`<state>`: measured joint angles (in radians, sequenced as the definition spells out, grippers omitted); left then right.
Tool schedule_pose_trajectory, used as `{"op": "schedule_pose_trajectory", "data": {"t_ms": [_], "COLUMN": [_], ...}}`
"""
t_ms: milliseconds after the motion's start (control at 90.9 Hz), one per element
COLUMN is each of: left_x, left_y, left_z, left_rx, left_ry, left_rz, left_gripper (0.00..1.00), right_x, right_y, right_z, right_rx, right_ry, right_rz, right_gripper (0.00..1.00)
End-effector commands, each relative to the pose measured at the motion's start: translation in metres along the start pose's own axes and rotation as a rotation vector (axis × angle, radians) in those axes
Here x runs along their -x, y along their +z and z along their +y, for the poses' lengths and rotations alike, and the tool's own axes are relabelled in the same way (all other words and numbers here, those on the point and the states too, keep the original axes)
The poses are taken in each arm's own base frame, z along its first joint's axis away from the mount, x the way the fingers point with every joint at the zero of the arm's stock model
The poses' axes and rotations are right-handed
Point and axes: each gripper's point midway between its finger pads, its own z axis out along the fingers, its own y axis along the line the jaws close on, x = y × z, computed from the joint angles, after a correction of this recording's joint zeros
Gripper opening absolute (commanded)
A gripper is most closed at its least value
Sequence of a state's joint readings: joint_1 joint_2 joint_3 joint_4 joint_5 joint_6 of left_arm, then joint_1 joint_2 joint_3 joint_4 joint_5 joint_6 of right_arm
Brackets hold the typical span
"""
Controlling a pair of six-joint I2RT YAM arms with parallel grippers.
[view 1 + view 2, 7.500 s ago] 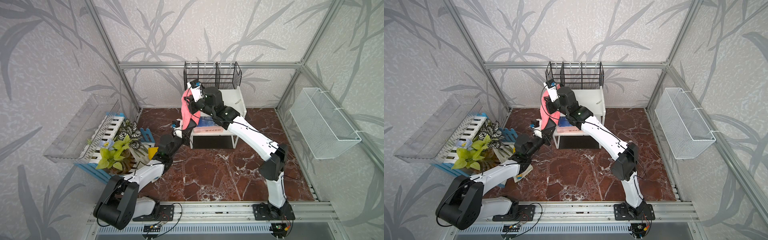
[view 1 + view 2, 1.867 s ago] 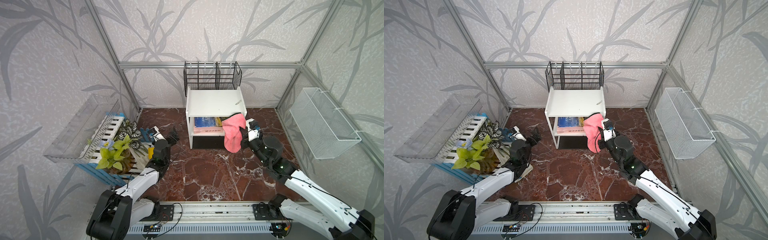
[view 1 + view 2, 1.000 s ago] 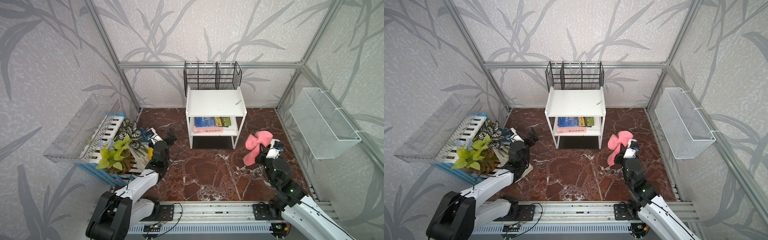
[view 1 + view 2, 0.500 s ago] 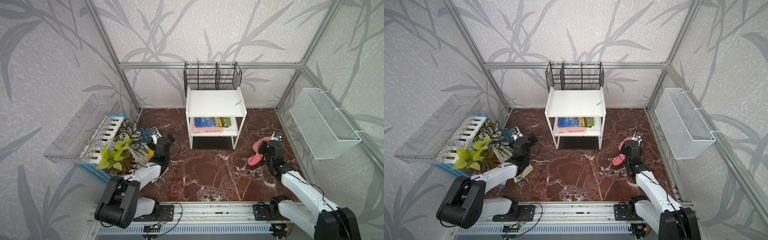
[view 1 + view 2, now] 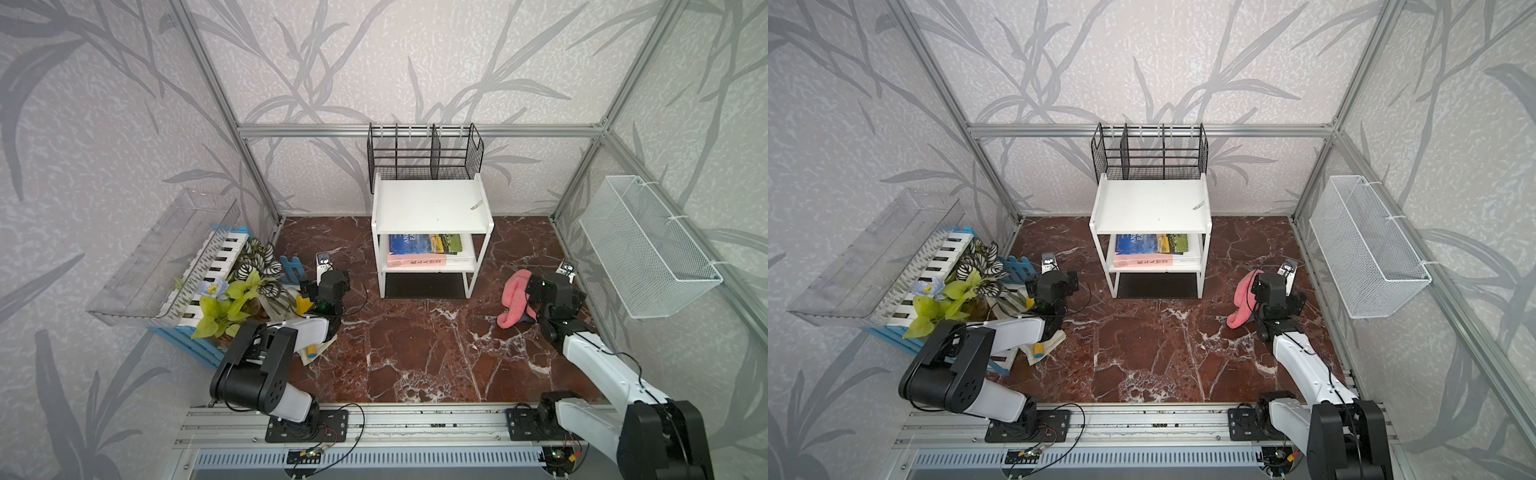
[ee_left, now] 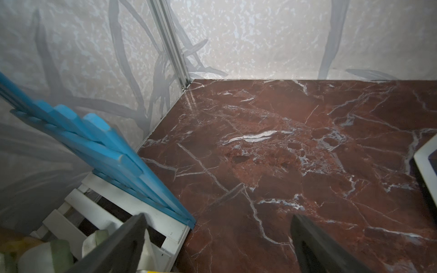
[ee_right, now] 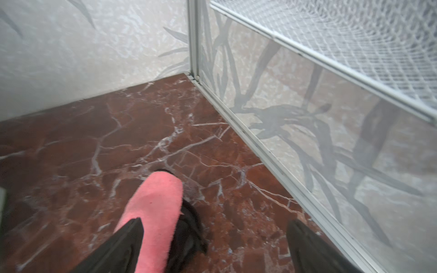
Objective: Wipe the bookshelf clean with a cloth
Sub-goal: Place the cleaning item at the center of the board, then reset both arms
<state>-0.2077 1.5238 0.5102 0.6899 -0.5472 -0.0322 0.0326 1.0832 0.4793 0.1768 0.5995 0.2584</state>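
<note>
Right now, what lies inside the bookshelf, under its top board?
On the middle shelf of the bookshelf a blue-green book lies on a pink-white book. The top board covers their rear parts; the bottom space is too dark to tell.

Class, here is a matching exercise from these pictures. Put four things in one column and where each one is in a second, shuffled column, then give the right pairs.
Things
1. cloth
2. books
3. black wire rack
4. white mesh basket

Places
A. hung on the side wall
B. on the marble floor
C. inside the bookshelf, under its top board
D. behind the bookshelf

Pairs: 1-B; 2-C; 3-D; 4-A
</note>
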Motion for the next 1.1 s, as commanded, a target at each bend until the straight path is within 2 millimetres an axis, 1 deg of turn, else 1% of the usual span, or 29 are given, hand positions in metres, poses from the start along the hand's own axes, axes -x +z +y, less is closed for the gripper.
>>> {"op": "schedule_pose_trajectory", "data": {"t_ms": [0,44,88,154,209,231,286,363,440,506,627,693,770,891,1001,1045,1089], "left_x": [0.007,0.004,0.003,0.007,0.003,0.005,0.007,0.011,0.010,0.009,0.007,0.006,0.001,0.001,0.001,0.001,0.001], "left_y": [0.008,0.011,0.011,0.012,0.014,0.014,0.010,-0.002,-0.013,-0.017,-0.018,-0.021,-0.021,-0.020,-0.019,-0.019,-0.020], "left_z": [-0.002,-0.004,-0.003,0.001,0.004,0.005,0.007,0.010,0.011,0.012,0.011,0.011,0.011,0.012,0.014,0.014,0.014], "left_rx": [0.003,-0.003,0.001,-0.011,-0.043,-0.056,-0.090,-0.132,-0.169,-0.182,-0.216,-0.231,-0.232,-0.231,-0.223,-0.222,-0.221], "left_ry": [0.039,0.056,0.058,0.023,0.000,-0.015,-0.041,-0.065,-0.074,-0.078,-0.090,-0.095,-0.094,-0.095,-0.103,-0.104,-0.105], "left_rz": [-0.036,-0.022,-0.038,-0.069,-0.053,-0.064,-0.085,-0.144,-0.188,-0.205,-0.214,-0.233,-0.223,-0.222,-0.221,-0.222,-0.223], "left_gripper": [1.00,1.00,1.00,1.00,1.00,1.00,1.00,1.00,1.00,1.00,1.00,1.00,1.00,1.00,1.00,1.00,1.00], "right_x": [-0.014,-0.018,-0.022,-0.023,-0.024,-0.024,-0.023,-0.022,-0.020,-0.020,-0.022,-0.026,-0.018,-0.018,-0.032,-0.042,-0.043], "right_y": [0.011,0.015,0.018,0.022,0.026,0.027,0.030,0.032,0.032,0.032,0.029,0.023,0.015,0.022,0.036,0.041,0.042], "right_z": [-0.016,-0.015,-0.014,-0.008,-0.002,0.000,0.008,0.016,0.024,0.029,0.040,0.048,0.062,0.067,0.078,0.084,0.092], "right_rx": [-0.075,-0.075,-0.069,-0.040,-0.014,-0.003,0.028,0.068,0.110,0.140,0.206,0.276,0.371,0.374,0.391,0.406,0.443], "right_ry": [-0.004,0.001,0.008,0.011,-0.001,-0.008,-0.021,-0.033,-0.044,-0.061,-0.079,-0.032,-0.026,-0.038,-0.071,-0.089,-0.108], "right_rz": [-0.007,-0.019,-0.033,-0.051,-0.045,-0.037,-0.036,-0.052,-0.073,-0.068,-0.064,-0.066,-0.124,-0.126,-0.078,-0.063,-0.086], "right_gripper": [0.99,0.99,0.99,0.99,0.99,0.99,0.99,0.99,0.99,0.99,0.99,0.99,0.99,0.99,0.99,0.99,0.99]}}
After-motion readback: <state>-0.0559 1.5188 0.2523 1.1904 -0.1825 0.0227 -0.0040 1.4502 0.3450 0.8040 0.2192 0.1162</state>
